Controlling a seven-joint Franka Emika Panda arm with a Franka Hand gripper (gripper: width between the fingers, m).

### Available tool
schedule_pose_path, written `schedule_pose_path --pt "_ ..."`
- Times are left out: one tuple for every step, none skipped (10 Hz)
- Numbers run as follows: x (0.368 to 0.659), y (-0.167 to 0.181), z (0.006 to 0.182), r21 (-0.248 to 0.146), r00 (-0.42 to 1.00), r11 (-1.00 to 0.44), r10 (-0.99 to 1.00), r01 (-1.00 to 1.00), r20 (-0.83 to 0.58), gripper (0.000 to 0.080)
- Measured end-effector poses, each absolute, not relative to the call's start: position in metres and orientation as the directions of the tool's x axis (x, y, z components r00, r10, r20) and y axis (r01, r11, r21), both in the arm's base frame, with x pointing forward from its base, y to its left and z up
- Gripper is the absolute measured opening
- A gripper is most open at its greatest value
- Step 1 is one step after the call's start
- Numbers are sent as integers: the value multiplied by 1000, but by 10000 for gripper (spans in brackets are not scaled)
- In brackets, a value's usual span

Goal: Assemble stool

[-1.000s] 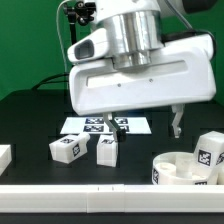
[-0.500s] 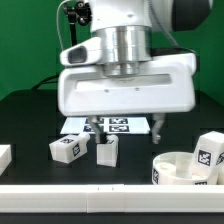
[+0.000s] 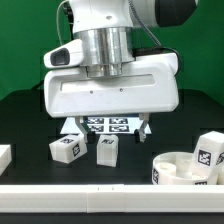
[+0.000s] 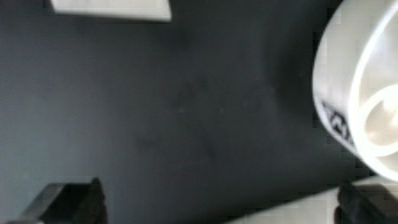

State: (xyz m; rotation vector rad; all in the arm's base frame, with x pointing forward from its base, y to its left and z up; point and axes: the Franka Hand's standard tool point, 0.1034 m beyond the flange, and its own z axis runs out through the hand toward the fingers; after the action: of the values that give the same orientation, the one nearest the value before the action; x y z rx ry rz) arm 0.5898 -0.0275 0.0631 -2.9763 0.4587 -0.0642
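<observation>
The round white seat (image 3: 181, 171) lies on the black table at the exterior view's lower right. It also shows in the wrist view (image 4: 366, 90). One tagged leg (image 3: 209, 150) stands at its right rim. Two more legs (image 3: 66, 149) (image 3: 107, 150) stand left of the middle. My gripper (image 3: 110, 130) hangs open and empty above the table, just behind those two legs, with its fingers spread wide. In the wrist view the gripper (image 4: 222, 205) has table and part of a white piece between its fingertips (image 4: 71, 203).
The marker board (image 3: 112, 124) lies behind the gripper's fingers. A long white rail (image 3: 90, 196) runs along the front edge, and a white block end (image 3: 4, 156) shows at the left. A white piece (image 4: 114, 8) shows at the edge of the wrist view.
The gripper has moved toward the exterior view's left, away from the seat and toward the two legs. It stays open. No part has moved.
</observation>
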Motion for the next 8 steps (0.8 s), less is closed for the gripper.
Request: schedule_pose_path --pt "583 -31 60 -127 944 -935 -325 -330 -60 649" --pt "574 -35 57 -117 929 -926 -342 -359 -144 649" --pt "565 -38 55 -116 908 -920 -338 -374 -248 649" --pt "567 -39 53 -120 898 -919 -331 -377 -289 649" --pt "561 -38 53 -125 877 -917 -313 -379 -364 649" --pt "560 -38 52 -129 853 -915 -297 -383 -430 649" --pt "562 -39 50 -130 842 -914 -289 -384 -457 649" --pt "555 -38 50 -130 812 -913 -269 -385 -517 649"
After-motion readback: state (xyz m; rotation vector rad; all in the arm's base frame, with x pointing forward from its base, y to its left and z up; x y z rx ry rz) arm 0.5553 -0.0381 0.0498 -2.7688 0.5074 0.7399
